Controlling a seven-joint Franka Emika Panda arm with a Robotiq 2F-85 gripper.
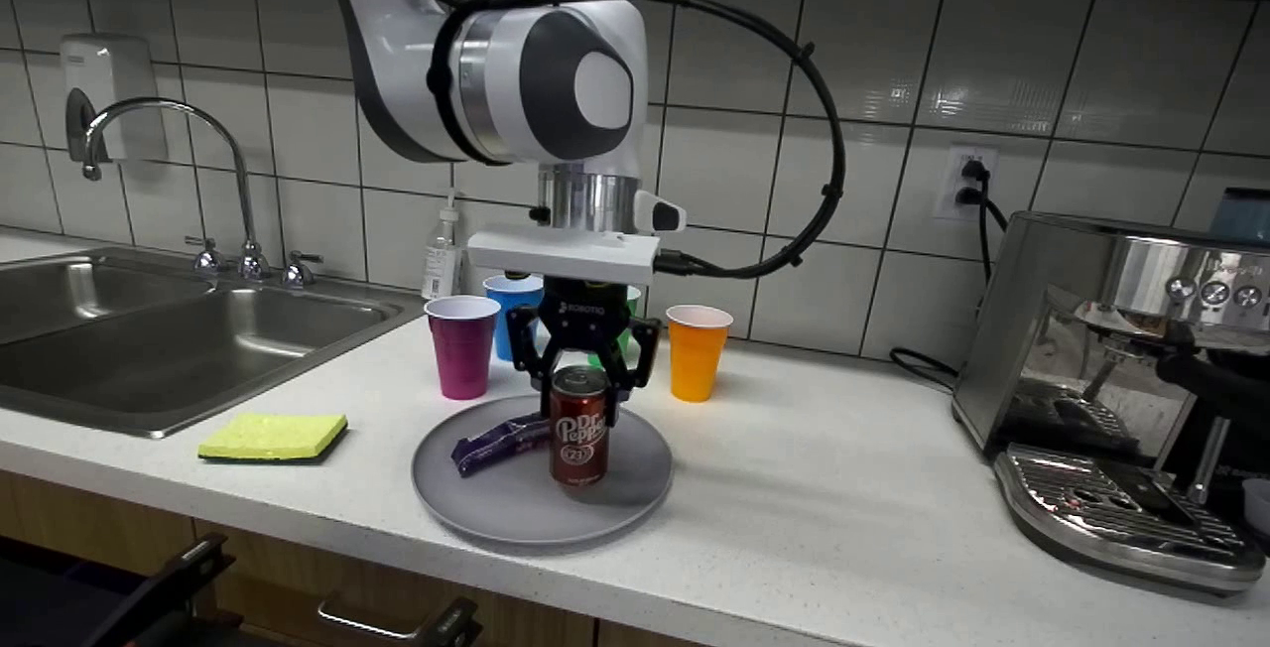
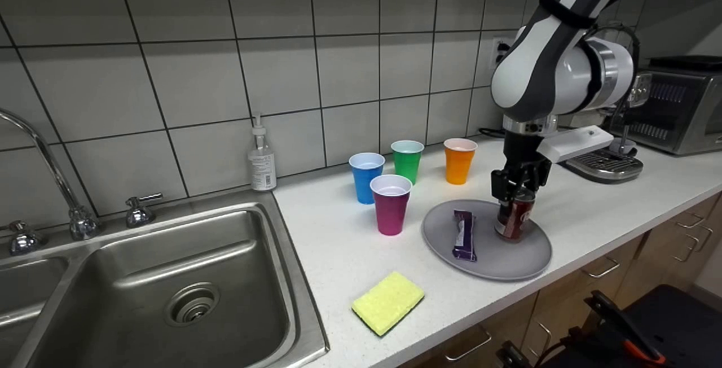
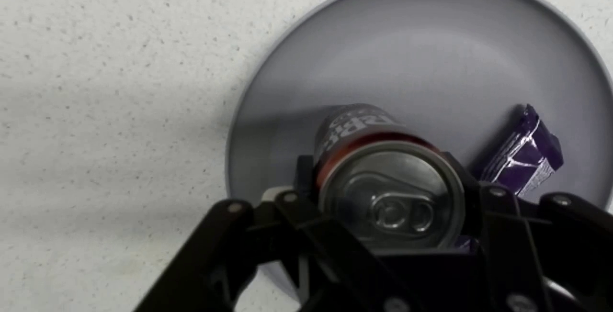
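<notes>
A dark red Dr Pepper can (image 1: 579,453) is held upright just above a round grey plate (image 1: 466,513). My gripper (image 1: 578,407) comes down from above and is shut on the can's upper part. In the wrist view the black finger pads press against opposite sides of the can (image 3: 390,187), just below its silver lid, and the pull tab faces up. On the plate lies a purple wrapped bar (image 2: 464,235); in the wrist view the gripper's finger partly covers this wrapper (image 3: 524,154).
Behind the plate stand a magenta cup (image 2: 391,210), a blue cup (image 2: 365,179), a green cup (image 2: 407,159) and an orange cup (image 1: 698,354). A yellow sponge (image 1: 273,436) and the sink (image 1: 208,359) are to one side, an espresso machine (image 1: 1052,329) to the other.
</notes>
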